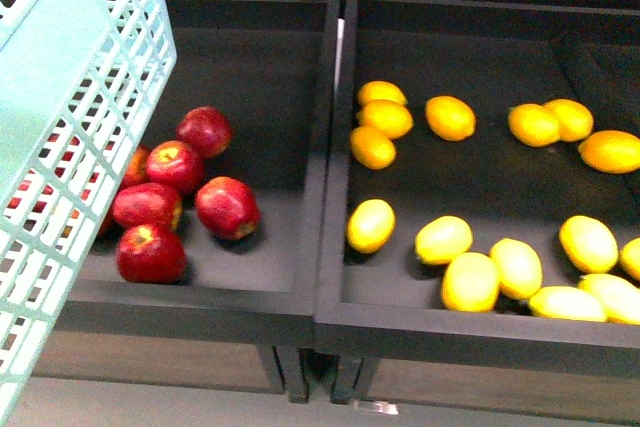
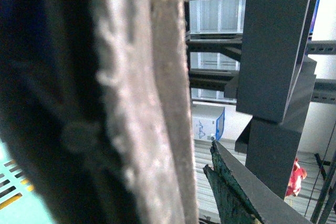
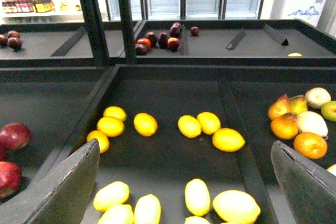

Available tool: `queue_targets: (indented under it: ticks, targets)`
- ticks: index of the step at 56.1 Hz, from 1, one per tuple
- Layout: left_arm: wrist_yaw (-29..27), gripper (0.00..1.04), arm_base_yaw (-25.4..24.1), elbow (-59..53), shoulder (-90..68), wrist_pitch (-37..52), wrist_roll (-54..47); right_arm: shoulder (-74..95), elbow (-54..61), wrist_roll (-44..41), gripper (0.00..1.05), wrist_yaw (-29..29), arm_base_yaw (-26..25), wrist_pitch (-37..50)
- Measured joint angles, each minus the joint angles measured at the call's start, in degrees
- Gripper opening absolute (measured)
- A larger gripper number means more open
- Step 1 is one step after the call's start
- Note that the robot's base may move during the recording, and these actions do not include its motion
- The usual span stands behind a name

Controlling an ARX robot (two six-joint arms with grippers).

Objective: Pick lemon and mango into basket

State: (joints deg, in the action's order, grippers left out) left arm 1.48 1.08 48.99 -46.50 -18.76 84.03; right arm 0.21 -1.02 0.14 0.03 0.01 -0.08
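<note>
While the right claw [image 3: 185, 148] hangs wide open and I cannot tell the left claw's [image 2: 157, 150] state, the lemon [image 1: 371, 225] lies ungrasped right of the basket [image 1: 70, 97], so the lemon pick seems only at its beginning and probably calls for lowering onto the fruit.

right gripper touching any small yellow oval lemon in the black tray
Apart. Front view shows the yellow lemons in the black tray with nothing near; the right gripper hangs open above.

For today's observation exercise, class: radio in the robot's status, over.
Right gripper open, empty, facing lemons in their bin. Left gripper: grip unclear; basket handle blocks its camera. Mango not sighted. Path to lemons clear.
</note>
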Motion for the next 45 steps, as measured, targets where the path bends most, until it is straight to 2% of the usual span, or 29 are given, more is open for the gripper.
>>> queue_targets:
  ticks: [33, 34, 38, 40, 44, 45]
  targets:
    - [-0.2, 0.28, -0.1, 0.0, -0.1, 0.0, -0.2, 0.0, 0.0, 0.0, 0.96, -0.5, 0.0, 0.0]
    - [0.5, 0.28, -0.4, 0.3, -0.6, -1.3, -1.1, 0.0, 0.0, 0.0, 0.96, -0.5, 0.0, 0.0]
    - [3.4, 0.27, 0.6, 8.1, -6.1, -17.2, -13.9, 0.0, 0.0, 0.0, 0.96, -0.4, 0.0, 0.0]
    - [3.7, 0.24, 2.2, 9.8, -8.4, -19.0, -19.0, 0.0, 0.0, 0.0, 0.96, -0.4, 0.0, 0.0]
    - [4.1, 0.09, 6.6, 12.8, -14.3, -17.3, -25.7, 0.0, 0.0, 0.0, 0.96, -0.3, 0.0, 0.0]
    - [4.2, 0.08, 7.3, 13.4, -15.5, -16.8, -26.0, 0.0, 0.0, 0.0, 0.96, -0.2, 0.0, 0.0]
